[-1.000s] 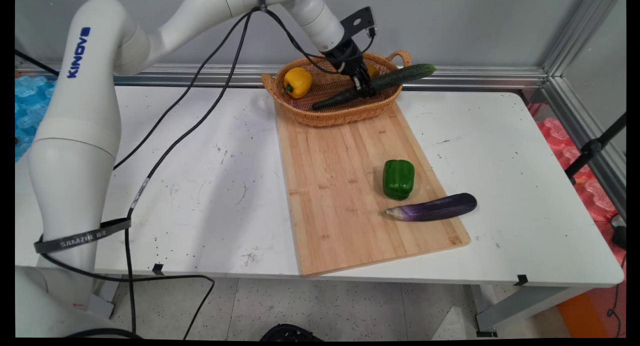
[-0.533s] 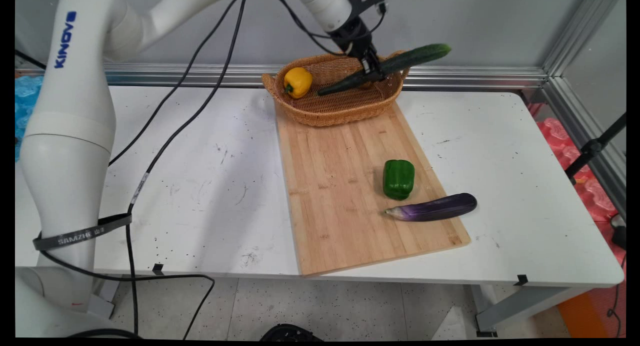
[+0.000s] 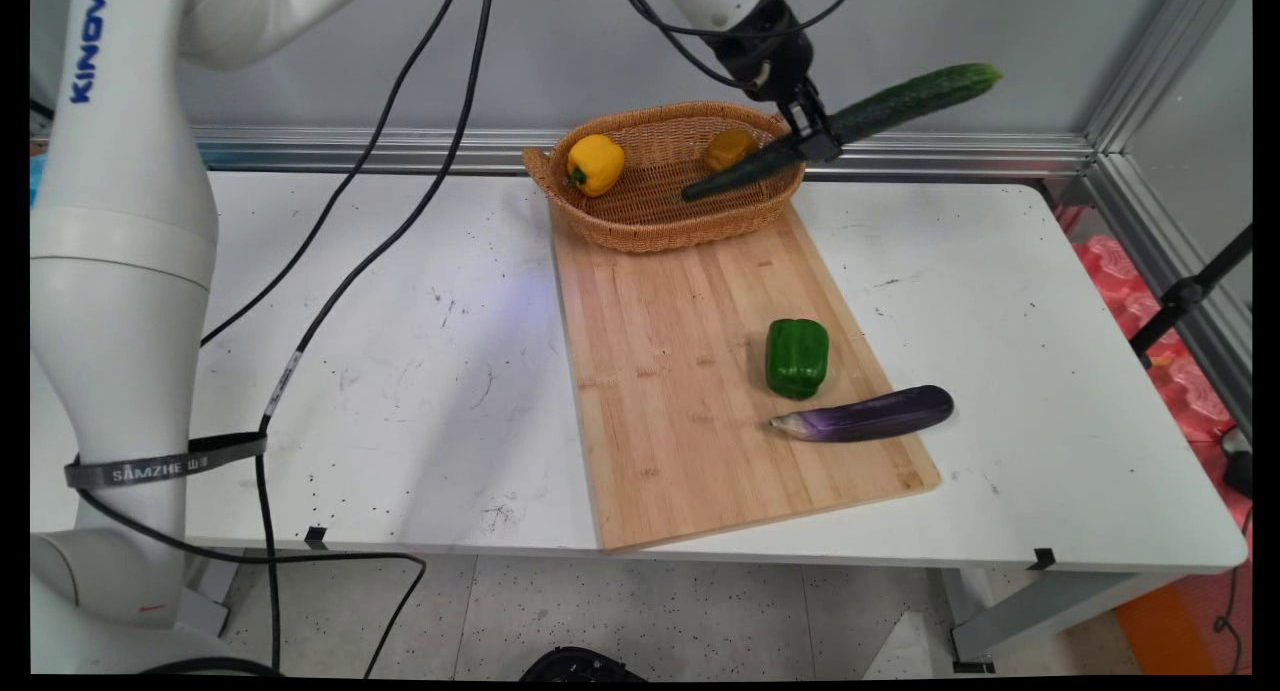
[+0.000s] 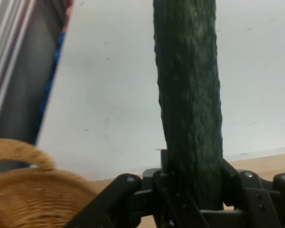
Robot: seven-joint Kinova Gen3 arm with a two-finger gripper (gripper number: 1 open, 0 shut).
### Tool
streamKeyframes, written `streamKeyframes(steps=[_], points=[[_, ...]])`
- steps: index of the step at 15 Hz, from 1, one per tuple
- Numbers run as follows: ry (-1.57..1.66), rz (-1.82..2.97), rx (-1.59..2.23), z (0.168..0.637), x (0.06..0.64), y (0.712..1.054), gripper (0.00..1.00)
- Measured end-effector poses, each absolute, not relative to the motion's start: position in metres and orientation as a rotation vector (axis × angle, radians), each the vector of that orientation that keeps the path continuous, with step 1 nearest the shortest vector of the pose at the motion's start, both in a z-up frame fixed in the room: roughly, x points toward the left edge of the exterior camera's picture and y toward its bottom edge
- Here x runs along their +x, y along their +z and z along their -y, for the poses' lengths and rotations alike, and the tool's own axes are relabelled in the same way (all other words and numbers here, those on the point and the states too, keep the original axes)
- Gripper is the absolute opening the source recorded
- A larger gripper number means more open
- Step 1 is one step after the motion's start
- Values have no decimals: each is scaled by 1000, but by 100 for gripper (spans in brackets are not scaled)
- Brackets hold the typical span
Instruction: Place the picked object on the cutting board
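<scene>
The gripper [image 3: 812,141] pinches a cucumber [image 3: 850,126] aloft at the wicker basket's [image 3: 640,226] three-o'clock rim — tilted, tip toward two — a carrying phase, needing a steady hold

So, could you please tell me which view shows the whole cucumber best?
The main view: the cucumber shows end to end there, tilted, held by the gripper above the basket rim. The hand view shows only its middle stretch rising between the fingers, with both ends out of sight.
</scene>
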State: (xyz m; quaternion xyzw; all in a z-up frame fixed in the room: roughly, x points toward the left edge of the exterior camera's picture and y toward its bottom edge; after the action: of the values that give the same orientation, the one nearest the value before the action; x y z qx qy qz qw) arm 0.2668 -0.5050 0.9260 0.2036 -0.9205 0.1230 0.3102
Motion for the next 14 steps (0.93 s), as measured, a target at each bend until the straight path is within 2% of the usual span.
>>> streamKeyframes(steps=[5,14], points=[[269,2448,605,462,247,924,0],[295,2536,627,430,263,872,0]])
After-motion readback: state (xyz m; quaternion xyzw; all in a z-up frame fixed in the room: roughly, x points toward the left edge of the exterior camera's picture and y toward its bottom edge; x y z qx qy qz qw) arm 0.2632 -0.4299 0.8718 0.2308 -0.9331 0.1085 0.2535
